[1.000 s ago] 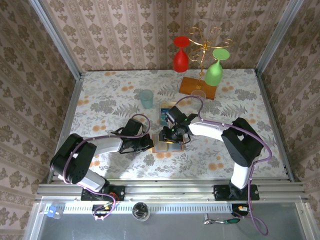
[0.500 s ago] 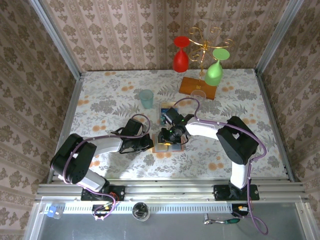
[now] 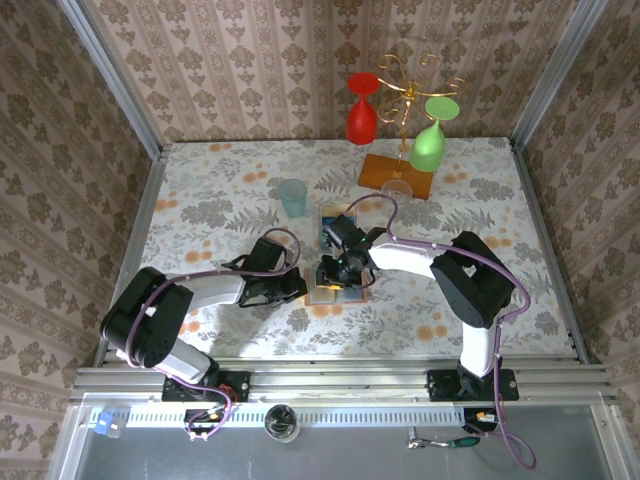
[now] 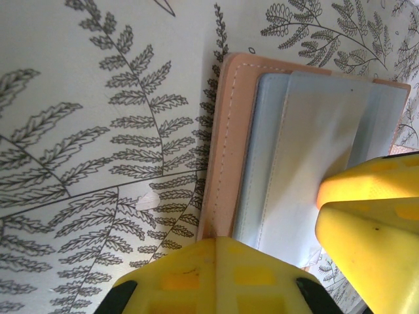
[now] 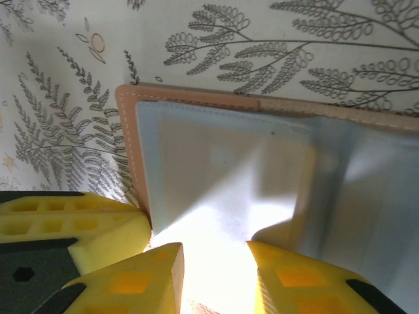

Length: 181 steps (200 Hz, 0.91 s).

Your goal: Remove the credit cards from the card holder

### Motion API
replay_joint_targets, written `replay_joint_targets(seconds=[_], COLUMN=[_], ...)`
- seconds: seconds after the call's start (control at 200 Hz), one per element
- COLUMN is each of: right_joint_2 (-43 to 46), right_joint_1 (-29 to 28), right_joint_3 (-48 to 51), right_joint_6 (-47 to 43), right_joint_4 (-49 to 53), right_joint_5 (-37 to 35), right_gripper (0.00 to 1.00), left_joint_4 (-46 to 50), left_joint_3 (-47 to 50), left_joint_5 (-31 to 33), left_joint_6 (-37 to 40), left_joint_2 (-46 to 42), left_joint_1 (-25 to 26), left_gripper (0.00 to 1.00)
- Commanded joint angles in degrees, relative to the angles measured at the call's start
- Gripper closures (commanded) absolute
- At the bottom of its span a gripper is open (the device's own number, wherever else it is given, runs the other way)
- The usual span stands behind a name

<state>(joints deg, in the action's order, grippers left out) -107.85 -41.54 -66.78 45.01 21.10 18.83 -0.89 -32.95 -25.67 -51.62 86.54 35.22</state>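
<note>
The card holder [image 3: 350,296] lies open and flat on the flowered table, tan rim outside, grey-blue pockets [image 4: 308,150] facing up. My left gripper [image 3: 303,287] is shut, and its joined yellow tips [image 4: 229,241] rest on the holder's tan left edge. My right gripper [image 3: 333,272] hovers low over the holder. It stands open [image 5: 215,261] above a grey-blue pocket [image 5: 222,157], with nothing between its fingers. No card shows in the pockets I can see. Blue and teal credit cards [image 3: 326,222] lie on the table just behind the right wrist.
A teal tumbler [image 3: 292,197] stands behind the left gripper. At the back right is a gold glass rack on an orange wooden base [image 3: 395,175], with a red glass [image 3: 362,120] and a green glass [image 3: 427,148] hanging from it. Patterned walls close in three sides.
The right arm's elbow and wrist have drifted slightly left, with its gripper staying over the holder. The left arm and the holder have not moved.
</note>
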Motion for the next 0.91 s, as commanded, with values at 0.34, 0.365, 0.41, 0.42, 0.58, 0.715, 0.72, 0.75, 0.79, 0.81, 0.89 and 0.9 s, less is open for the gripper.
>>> replay_joint_targets(seconds=[0.34,0.365,0.41,0.42,0.58,0.715,0.72,0.75,0.79,0.81,0.89,0.9], right_joint_2=[1.73,1.88,2.03,2.10,2.40,2.67,2.66,2.74,3.01,3.13,3.74,3.78], right_joint_1=[-0.34,-0.34,-0.29,-0.30,0.22,0.83,0.93,1.06,1.37,1.47,2.07,2.12], right_joint_3=[-1.44,-1.46,-1.31,-1.28,-0.33,0.92,0.98,1.23,1.61,1.85,3.14,3.30], right_joint_6=[-2.22,-2.29,-2.43,-2.46,-2.65,-2.74,-2.74,-2.76,-2.80,-2.83,-2.77,-2.75], right_joint_4=[7.24,7.28,7.24,7.21,6.07,4.60,4.58,4.35,4.02,3.76,1.90,1.61], right_joint_5=[-5.82,-5.82,-5.82,-5.87,-4.41,-3.20,-3.15,-3.02,-2.76,-2.54,-1.23,-1.11], right_gripper=[0.70,0.70,0.70,0.70,0.72,0.73,0.73,0.73,0.73,0.74,0.74,0.74], left_joint_4=[1.33,1.46,1.50,1.50,1.76,2.08,2.05,2.13,2.28,2.33,2.55,2.55], left_joint_3=[0.87,0.87,0.87,0.87,0.61,0.34,0.30,0.25,0.12,0.03,-0.20,-0.19], left_joint_5=[0.01,0.01,0.03,0.01,0.01,0.01,0.01,0.01,0.10,0.11,0.09,0.14], left_joint_6=[0.45,0.46,0.46,0.46,0.63,0.64,0.64,0.72,0.72,0.73,0.81,0.81], left_joint_2=[0.08,0.05,0.03,0.03,0.22,0.29,0.25,0.21,0.29,0.23,0.27,0.24], left_joint_1=[-0.26,-0.31,-0.33,-0.33,-0.42,-0.51,-0.51,-0.51,-0.51,-0.51,-0.51,-0.51], left_gripper=[0.97,0.97,0.97,0.97,0.97,0.97,0.97,0.97,0.97,0.97,0.97,0.97])
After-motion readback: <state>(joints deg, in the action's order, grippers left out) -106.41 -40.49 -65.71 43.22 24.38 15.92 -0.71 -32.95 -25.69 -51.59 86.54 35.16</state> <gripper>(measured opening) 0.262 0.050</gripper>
